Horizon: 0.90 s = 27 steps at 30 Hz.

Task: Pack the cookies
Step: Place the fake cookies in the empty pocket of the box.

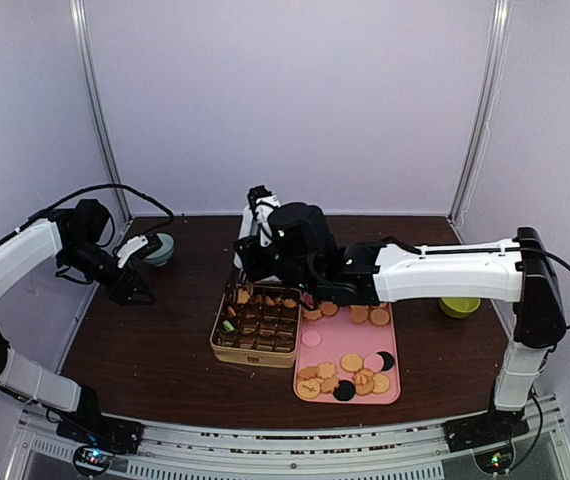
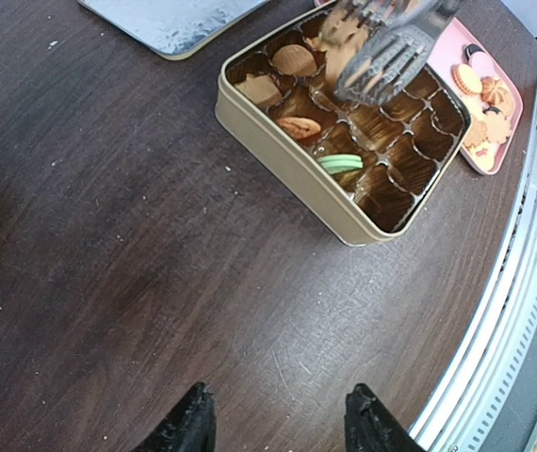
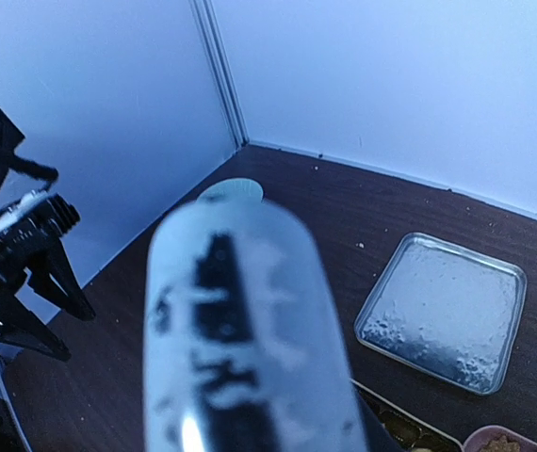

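The right gripper [image 1: 277, 262] pinches metal tongs [image 2: 391, 47], whose tips hang over the far compartments of the tin [image 2: 287, 155]. A few cookies [image 1: 352, 362] lie in the tin's compartments, among them a green cookie [image 2: 341, 163]. Most of them lie on the pink tray [image 1: 337, 342] just beside the tin. The left gripper [image 2: 278, 428] hovers over the table [image 2: 108, 235] to the tin's left, its jaws spread with nothing between them. The lid [image 3: 443, 311] lies behind the tin.
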Tool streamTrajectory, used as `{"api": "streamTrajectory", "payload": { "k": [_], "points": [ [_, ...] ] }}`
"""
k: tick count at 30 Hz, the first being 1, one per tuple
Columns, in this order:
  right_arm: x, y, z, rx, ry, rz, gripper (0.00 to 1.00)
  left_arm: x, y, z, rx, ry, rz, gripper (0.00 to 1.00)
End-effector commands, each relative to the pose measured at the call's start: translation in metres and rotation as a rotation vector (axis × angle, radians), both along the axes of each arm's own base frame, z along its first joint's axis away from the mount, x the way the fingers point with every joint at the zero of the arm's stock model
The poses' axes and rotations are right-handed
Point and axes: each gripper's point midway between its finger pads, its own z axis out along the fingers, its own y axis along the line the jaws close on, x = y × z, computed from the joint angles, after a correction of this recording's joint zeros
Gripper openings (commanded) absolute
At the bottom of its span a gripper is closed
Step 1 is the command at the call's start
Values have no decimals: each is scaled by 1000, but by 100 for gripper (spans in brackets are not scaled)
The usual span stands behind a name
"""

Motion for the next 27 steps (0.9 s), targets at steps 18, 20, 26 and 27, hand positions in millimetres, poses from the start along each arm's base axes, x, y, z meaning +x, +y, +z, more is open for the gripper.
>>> {"api": "streamTrajectory", "payload": {
  "k": [18,20,26,27],
  "points": [
    [4,-3,-5,-23,-15,-10,41,-2,-2,11,-35,-17,1,52],
    [4,-5,-3,-24,-23,-11,43,-2,-3,12,-38,-16,2,52],
    [3,-7,2,-26,-34,-13,43,-3,-4,13,-43,-13,-1,52],
    [3,-8,3,-23,-35,-16,42,-3,-4,13,-44,-13,-1,52]
  ]
}}
